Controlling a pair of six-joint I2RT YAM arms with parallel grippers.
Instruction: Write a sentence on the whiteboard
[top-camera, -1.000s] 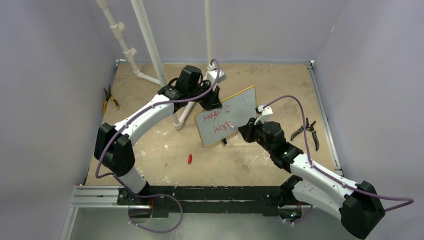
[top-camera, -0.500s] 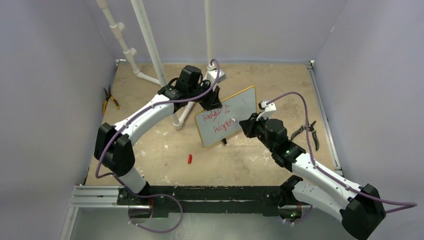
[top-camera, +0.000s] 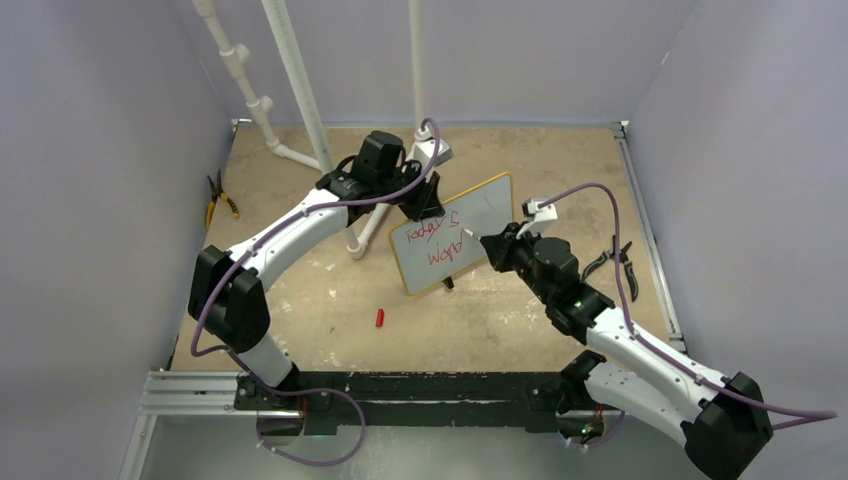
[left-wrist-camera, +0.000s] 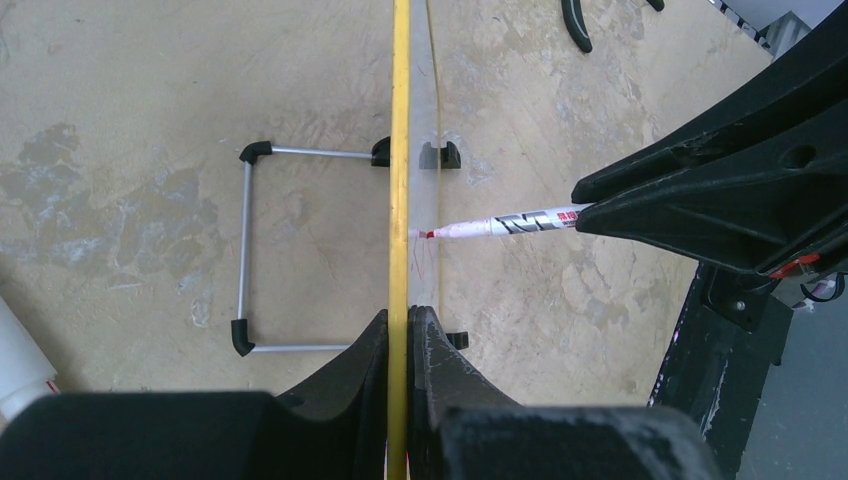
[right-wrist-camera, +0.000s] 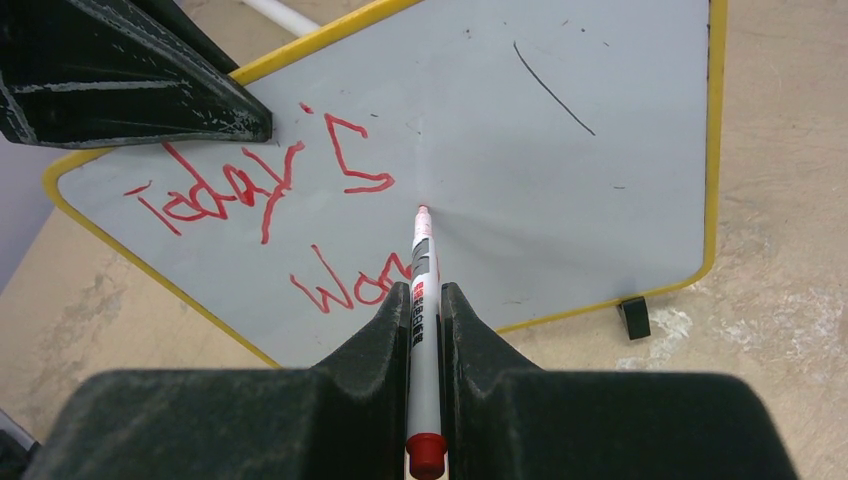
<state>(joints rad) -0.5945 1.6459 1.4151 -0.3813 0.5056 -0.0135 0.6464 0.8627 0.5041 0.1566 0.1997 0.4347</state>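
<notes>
on yellow-framed whiteboard (right-wrist-camera: 600, 220), thin red sentence (right-wrist-camera: 280, 195), two lines

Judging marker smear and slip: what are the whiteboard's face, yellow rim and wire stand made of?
White board face: smooth, faintly glossy coated panel, judging by its soft sheen. Thin yellow rim: likely matt plastic, with rounded moulded corners. Wire stand: silvery metal rod, dull shine, black end caps perhaps rubber.
</notes>
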